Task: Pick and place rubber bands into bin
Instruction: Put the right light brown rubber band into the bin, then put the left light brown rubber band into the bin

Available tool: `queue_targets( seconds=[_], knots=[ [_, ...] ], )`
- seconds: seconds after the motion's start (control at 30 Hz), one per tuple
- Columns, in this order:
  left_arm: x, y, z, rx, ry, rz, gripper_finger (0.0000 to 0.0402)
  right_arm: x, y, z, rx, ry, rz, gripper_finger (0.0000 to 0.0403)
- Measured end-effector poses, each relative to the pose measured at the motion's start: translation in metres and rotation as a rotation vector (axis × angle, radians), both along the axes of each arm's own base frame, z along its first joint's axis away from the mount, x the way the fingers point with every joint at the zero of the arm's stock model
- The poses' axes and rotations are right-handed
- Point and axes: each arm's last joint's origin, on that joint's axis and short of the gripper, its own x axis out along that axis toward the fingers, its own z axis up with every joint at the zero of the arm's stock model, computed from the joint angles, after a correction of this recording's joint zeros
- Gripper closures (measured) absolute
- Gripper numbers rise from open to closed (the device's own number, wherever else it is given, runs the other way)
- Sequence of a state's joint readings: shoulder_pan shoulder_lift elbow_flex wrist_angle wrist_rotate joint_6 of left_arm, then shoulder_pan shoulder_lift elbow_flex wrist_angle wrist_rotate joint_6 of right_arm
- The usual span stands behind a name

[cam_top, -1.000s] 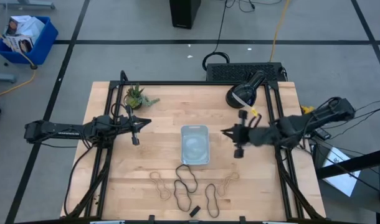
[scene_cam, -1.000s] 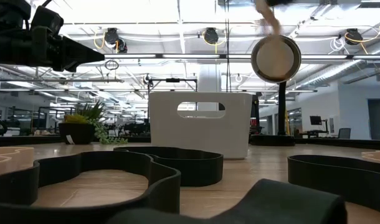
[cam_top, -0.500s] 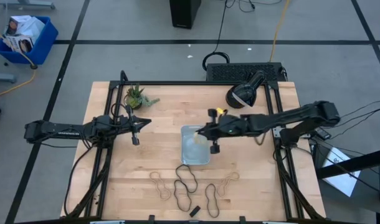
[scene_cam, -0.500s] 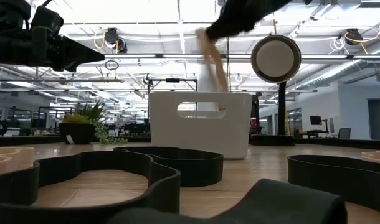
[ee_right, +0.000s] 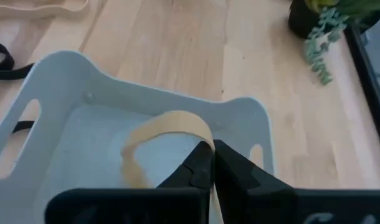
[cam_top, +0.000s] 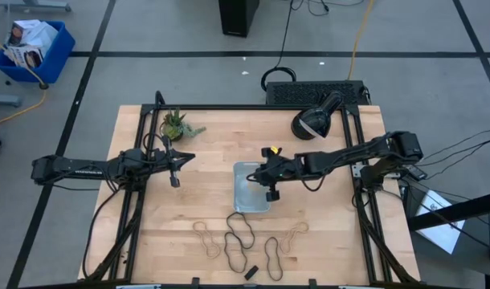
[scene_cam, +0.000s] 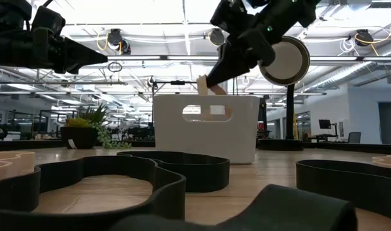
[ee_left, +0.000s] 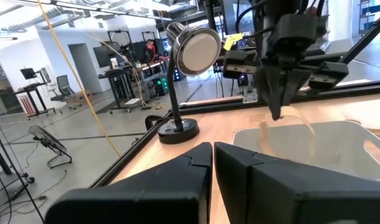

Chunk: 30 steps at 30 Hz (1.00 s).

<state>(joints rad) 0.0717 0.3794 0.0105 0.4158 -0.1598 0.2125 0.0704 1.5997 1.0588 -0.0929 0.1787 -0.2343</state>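
The bin (cam_top: pixel 247 193) is a pale blue-grey tray at the table's middle; it also shows in the low view (scene_cam: pixel 183 138) and the right wrist view (ee_right: pixel 65 124). My right gripper (cam_top: pixel 258 173) is over the bin, shut on a tan rubber band (ee_right: pixel 171 121), which also shows in the left wrist view (ee_left: pixel 291 124). Near the front edge lie a tan band (cam_top: pixel 206 238), a black band (cam_top: pixel 239 232), another black band (cam_top: pixel 273 256) and another tan band (cam_top: pixel 294 235). My left gripper (cam_top: pixel 185 158) waits shut, left of the bin. My right gripper pinches the tan band's top part (ee_right: pixel 201 138) between its two fingertips. The fingers slant down from the table's right side. The band arcs out from the fingertips and hangs slack as a loop, its lower part (ee_right: pixel 133 167) down inside the bin.
A desk lamp (cam_top: pixel 312 122) stands at the back right and a small potted plant (cam_top: pixel 174 124) at the back left. A small black block (cam_top: pixel 249 271) lies by the front edge. A blue crate (cam_top: pixel 30 50) stands on the floor beyond the table.
My right gripper has gone from the table's right side toward the left, carrying the tan band over the bin, then down. The band hung above the bin's rim half a second ago; now its lower part is inside the bin.
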Motion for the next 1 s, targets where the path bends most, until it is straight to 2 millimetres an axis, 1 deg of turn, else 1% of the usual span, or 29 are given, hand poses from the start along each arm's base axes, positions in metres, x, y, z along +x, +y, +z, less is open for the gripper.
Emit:
queue_targets(
  seconds=[0.13, 0.4, 0.5, 0.57, 0.63, 0.73, 0.8, 0.9, 0.93, 1.0],
  knots=[
    [0.000, 0.000, 0.000, 0.002, 0.001, 0.000, 0.0376, -0.001, 0.002, 0.000, 0.033, 0.001, 0.016, 0.0361],
    [0.000, 0.000, 0.000, 0.002, 0.000, 0.000, 0.0376, -0.002, 0.002, 0.003, 0.062, -0.007, 0.016, 0.0267],
    [0.000, 0.000, 0.000, 0.001, 0.000, 0.000, 0.0376, -0.003, 0.002, 0.006, 0.062, -0.012, 0.017, 0.0247],
    [0.000, 0.000, 0.000, 0.001, 0.000, 0.000, 0.0376, -0.007, 0.002, 0.011, 0.059, -0.020, 0.020, 0.0243],
    [0.000, 0.000, 0.000, 0.000, 0.000, 0.000, 0.0376, -0.013, 0.002, 0.022, 0.059, -0.048, 0.023, 0.0248],
    [0.000, 0.000, 0.000, -0.001, 0.000, 0.000, 0.0376, -0.026, 0.001, 0.035, 0.050, -0.132, 0.058, 0.0277],
    [0.000, 0.000, 0.000, -0.005, -0.001, 0.000, 0.0376, -0.041, -0.001, 0.038, 0.071, -0.179, 0.083, 0.0310],
    [0.000, 0.000, 0.000, -0.006, 0.000, -0.001, 0.0376, -0.064, -0.007, 0.043, 0.135, -0.283, 0.112, 0.0374],
    [0.000, 0.000, 0.000, -0.008, 0.000, -0.001, 0.0376, -0.073, -0.008, 0.043, 0.146, -0.305, 0.105, 0.0387],
    [0.000, 0.000, 0.000, -0.008, 0.001, -0.001, 0.0376, -0.090, -0.009, 0.043, 0.170, -0.351, 0.090, 0.0393]
  ],
)
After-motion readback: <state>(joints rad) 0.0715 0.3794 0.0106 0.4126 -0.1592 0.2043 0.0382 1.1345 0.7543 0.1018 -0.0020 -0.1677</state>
